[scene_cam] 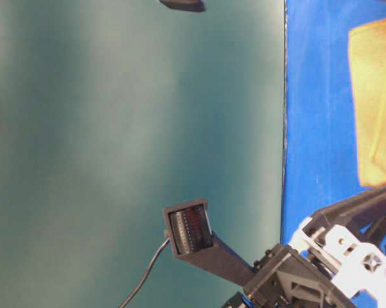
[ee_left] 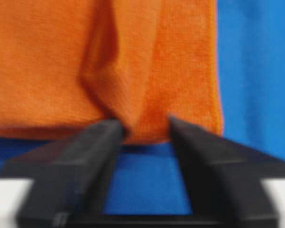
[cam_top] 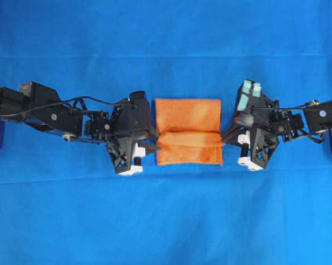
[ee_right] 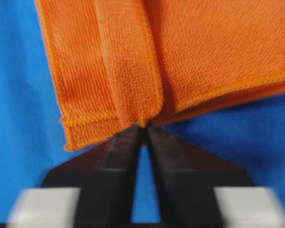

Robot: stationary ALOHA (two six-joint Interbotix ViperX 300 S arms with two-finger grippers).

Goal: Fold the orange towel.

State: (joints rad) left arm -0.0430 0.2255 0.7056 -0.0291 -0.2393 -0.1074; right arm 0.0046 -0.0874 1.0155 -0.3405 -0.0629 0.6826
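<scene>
The orange towel point(cam_top: 188, 118) lies on the blue table cover between my two grippers, with a raised ridge point(cam_top: 188, 138) running across it from side to side. At its left edge, my left gripper point(cam_top: 154, 146) point(ee_left: 144, 126) has its jaws apart, and the towel point(ee_left: 61, 61) edge lies loose between the tips. On the opposite edge, my right gripper point(cam_top: 225, 141) point(ee_right: 144, 127) has its tips nearly together on the folded hem of the towel point(ee_right: 204, 47). The table-level view catches only part of the towel point(scene_cam: 376, 96).
The blue cover point(cam_top: 166, 221) spreads over the whole table around the towel. In the table-level view, a plain green backdrop point(scene_cam: 115, 128) fills the left side and part of an arm point(scene_cam: 334, 256) shows at the lower right.
</scene>
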